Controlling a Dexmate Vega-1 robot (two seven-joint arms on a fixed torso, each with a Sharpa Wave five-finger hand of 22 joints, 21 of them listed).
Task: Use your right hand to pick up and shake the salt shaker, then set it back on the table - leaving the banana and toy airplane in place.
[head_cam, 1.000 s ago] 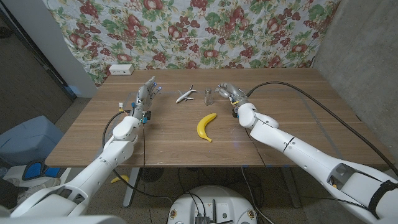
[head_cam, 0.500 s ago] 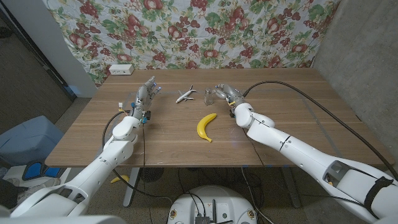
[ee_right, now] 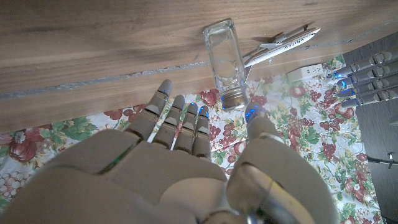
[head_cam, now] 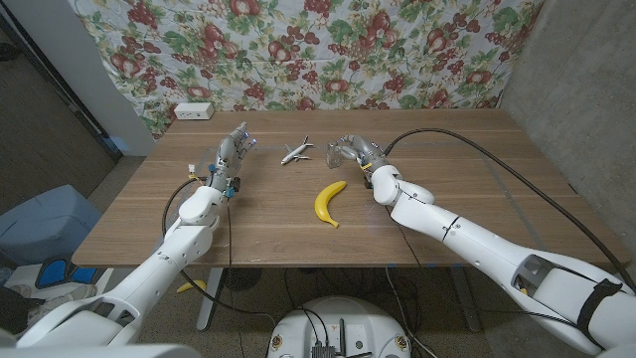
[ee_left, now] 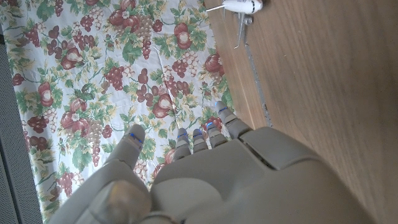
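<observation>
Between the thumb and the spread fingers (ee_right: pixel 180 121) of the right hand (head_cam: pixel 354 151) stands the salt shaker (ee_right: pixel 225 64), seemingly not yet touched. It is clear glass with a metal cap: light, rigid, slippery, breakable. Grip it at mid-body. The left hand (head_cam: pixel 233 151) waits, fingers extended.

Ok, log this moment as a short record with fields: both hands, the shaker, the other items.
right robot hand: open, fingers spread around the salt shaker, not closed on it
salt shaker: upright on the table, clear glass with a metal cap
left robot hand: open, holding nothing, away from the objects
toy airplane: on the table beside the shaker
banana: on the table, nearer the robot than the shaker
white box: at the table's far left edge
</observation>
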